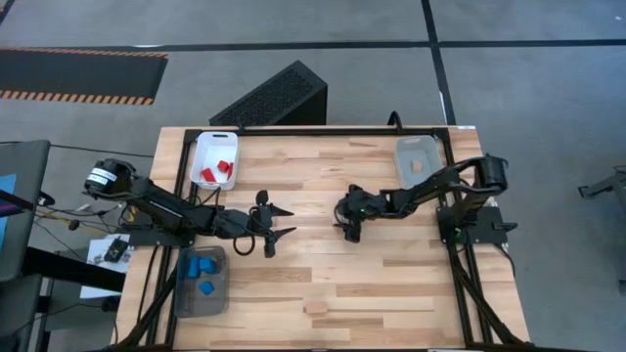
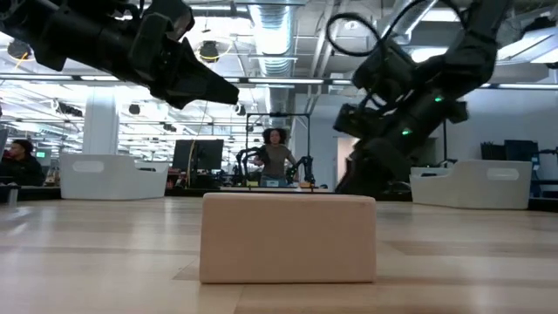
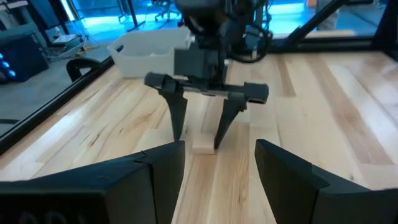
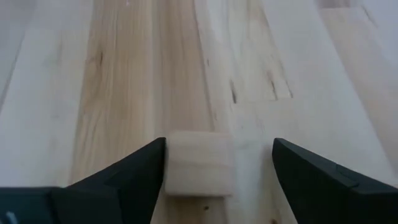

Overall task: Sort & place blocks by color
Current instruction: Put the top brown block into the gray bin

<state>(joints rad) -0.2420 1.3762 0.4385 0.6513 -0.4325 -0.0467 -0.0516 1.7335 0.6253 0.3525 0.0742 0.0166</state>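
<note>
Plain wooden block (image 4: 199, 165) lies mid-table between the spread fingers of the right gripper (image 4: 219, 163); light and rigid, best pinched across its flat sides, while left gripper (image 1: 272, 227) waits open nearby

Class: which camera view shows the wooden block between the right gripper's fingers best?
The right wrist view: the wooden block sits close between the right gripper fingers. Left wrist view shows it farther off; the high view hides it; low view shows another block.

Two black jointed arms, left arm (image 1: 166, 207) with a white label at its base, looped black cables, right arm (image 2: 418, 96) with green lights
</note>
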